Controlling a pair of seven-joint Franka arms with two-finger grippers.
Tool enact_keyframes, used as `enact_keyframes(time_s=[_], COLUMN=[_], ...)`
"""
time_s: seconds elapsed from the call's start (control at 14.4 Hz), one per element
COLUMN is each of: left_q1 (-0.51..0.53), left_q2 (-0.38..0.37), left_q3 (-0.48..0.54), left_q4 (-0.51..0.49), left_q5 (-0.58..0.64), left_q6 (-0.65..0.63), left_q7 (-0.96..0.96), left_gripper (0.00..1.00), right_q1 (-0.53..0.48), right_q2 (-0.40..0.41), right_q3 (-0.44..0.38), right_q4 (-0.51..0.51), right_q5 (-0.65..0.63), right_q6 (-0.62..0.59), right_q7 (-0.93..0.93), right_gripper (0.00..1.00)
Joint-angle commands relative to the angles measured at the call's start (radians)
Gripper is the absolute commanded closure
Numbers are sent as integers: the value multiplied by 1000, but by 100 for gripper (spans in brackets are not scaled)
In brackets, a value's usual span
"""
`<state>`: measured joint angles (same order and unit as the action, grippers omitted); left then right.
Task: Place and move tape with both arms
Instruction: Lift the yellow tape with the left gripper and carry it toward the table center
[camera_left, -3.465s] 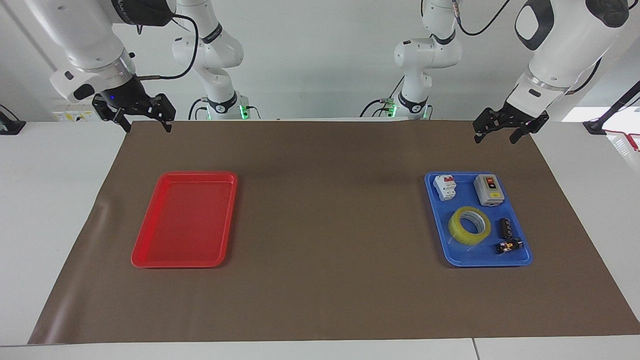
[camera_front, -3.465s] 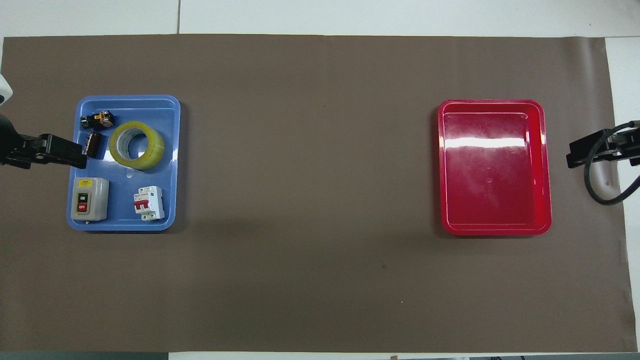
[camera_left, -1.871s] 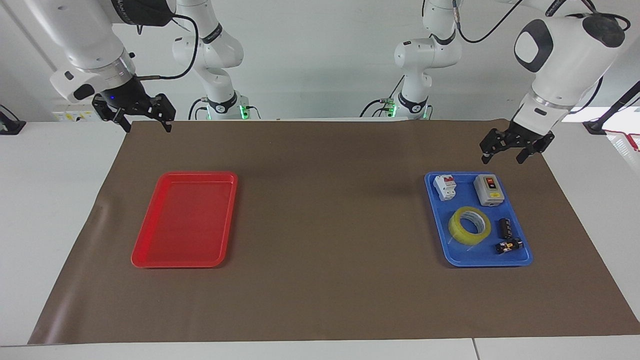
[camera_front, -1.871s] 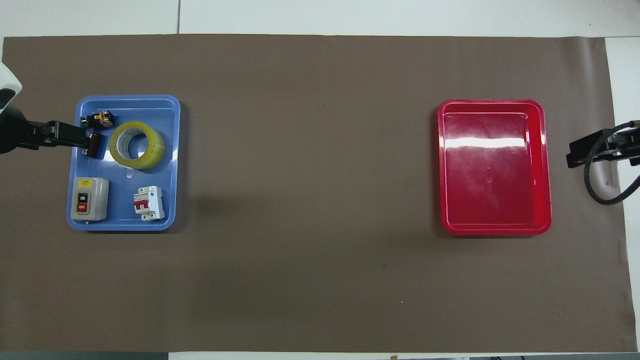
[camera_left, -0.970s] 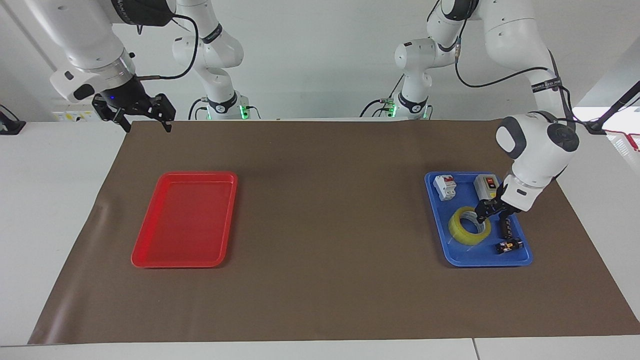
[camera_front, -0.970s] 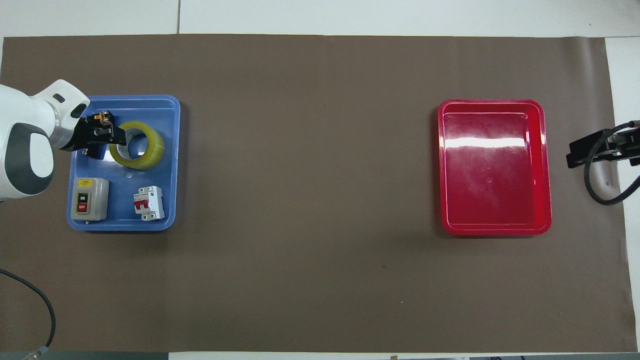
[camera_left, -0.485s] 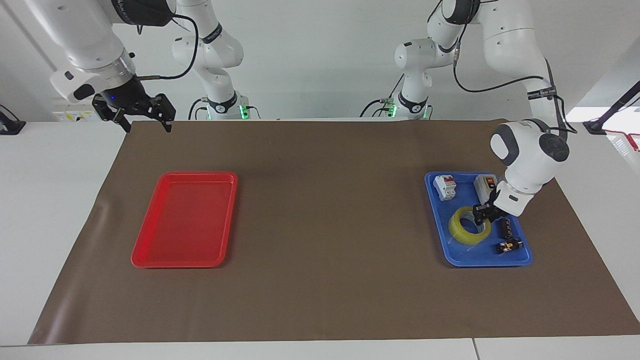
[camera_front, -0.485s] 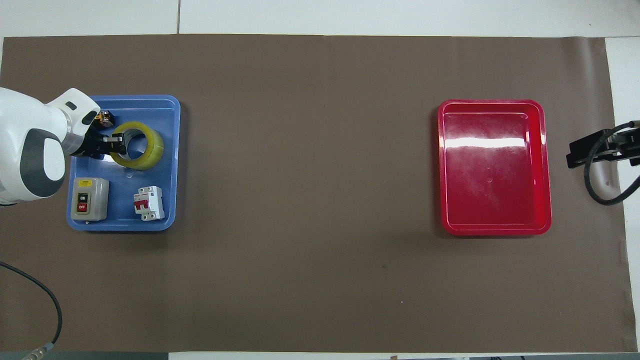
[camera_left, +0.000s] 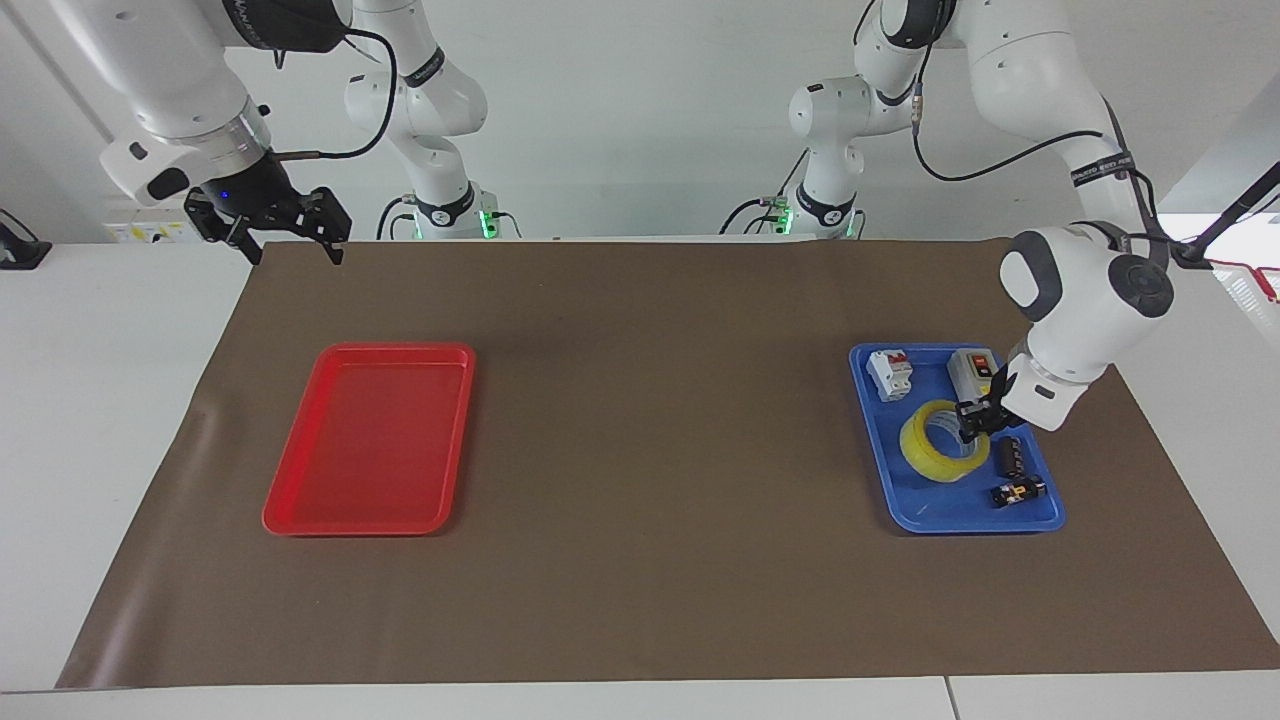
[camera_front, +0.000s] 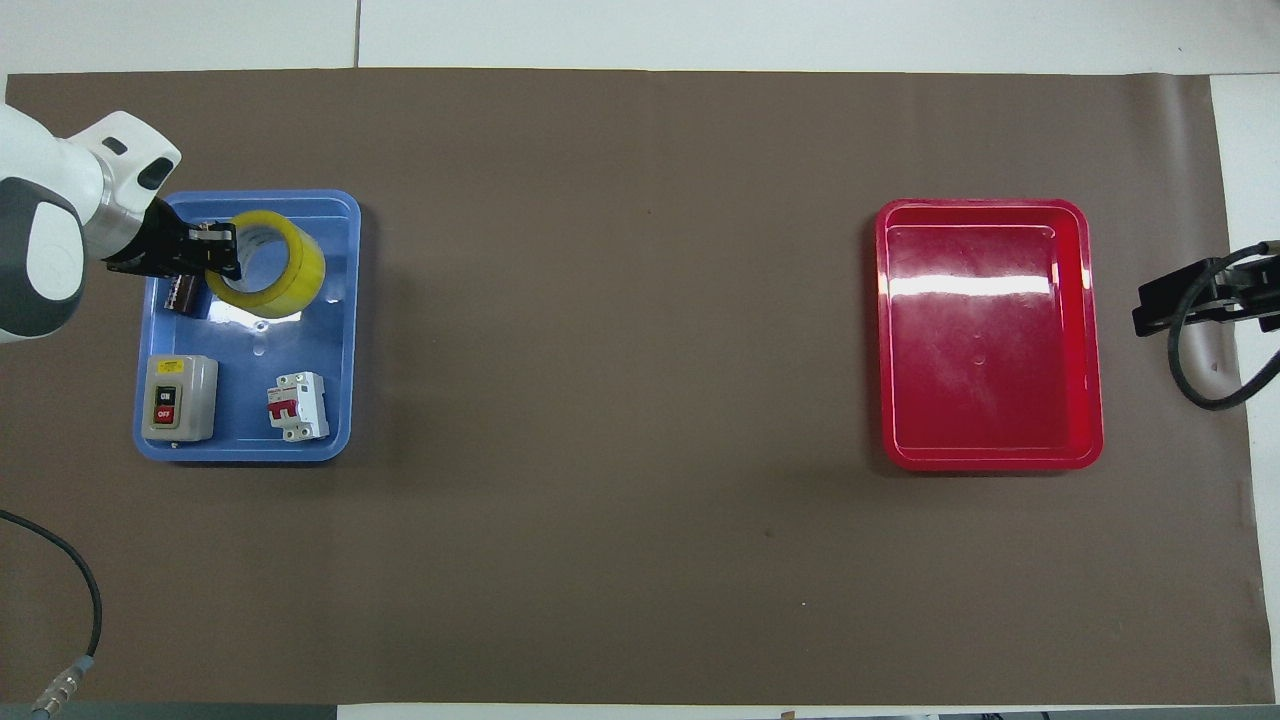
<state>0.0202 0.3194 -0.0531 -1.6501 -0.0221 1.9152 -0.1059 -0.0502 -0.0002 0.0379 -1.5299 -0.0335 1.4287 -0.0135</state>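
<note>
The tape (camera_left: 938, 443) is a yellow ring, tilted and held a little above the blue tray (camera_left: 925, 508) at the left arm's end of the table. My left gripper (camera_left: 977, 420) is shut on the ring's wall, one finger inside the core. The overhead view shows the same grip: the left gripper (camera_front: 218, 250) on the tape (camera_front: 275, 265) over the blue tray (camera_front: 305, 340). My right gripper (camera_left: 290, 238) is open and empty, waiting over the mat's edge at the right arm's end; in the overhead view the right gripper (camera_front: 1150, 305) shows beside the red tray (camera_front: 990, 340).
The blue tray also holds a grey switch box (camera_left: 975, 378), a white circuit breaker (camera_left: 889, 373) and two small black parts (camera_left: 1012, 458). An empty red tray (camera_left: 370, 440) lies at the right arm's end. The bases of my two arms (camera_left: 440, 120) stand at the robots' edge.
My left arm came down from the mat's edge to the blue tray, shut on the tape's wall and has raised and tilted the roll. The right arm has not moved.
</note>
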Motion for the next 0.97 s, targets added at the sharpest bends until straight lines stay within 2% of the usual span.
enact_keyframes(time_s=[0.0, 0.07, 0.28, 0.49, 0.62, 0.76, 0.9], left_q1=[-170, -242, -448, -543, -612, -637, -637], left_q2=[58, 78, 75, 84, 130, 177, 182], left_q3=[10, 10, 9, 9, 10, 10, 9], left_q4=[195, 243, 216, 139, 84, 70, 66], left_q5=[7, 10, 5, 4, 11, 11, 13], left_q6=[-206, -231, -156, -46, 57, 141, 169], left_q7=[-240, -341, -611, -708, -791, -842, -842], left_gripper=[100, 100, 100, 100, 100, 100, 100], right_q1=[-16, -16, -16, -16, -16, -16, -14], right_q2=[5, 5, 0, -4, -4, -4, -7], right_q3=[5, 5, 5, 5, 5, 5, 5], right_q4=[11, 11, -1, -12, -12, -15, -24], right_q5=[18, 18, 18, 18, 18, 18, 18], right_q6=[-10, -10, -10, -2, -2, -2, -2], right_q7=[-25, -25, -22, -22, -22, -22, -22], right_gripper=[0, 0, 0, 0, 0, 0, 0])
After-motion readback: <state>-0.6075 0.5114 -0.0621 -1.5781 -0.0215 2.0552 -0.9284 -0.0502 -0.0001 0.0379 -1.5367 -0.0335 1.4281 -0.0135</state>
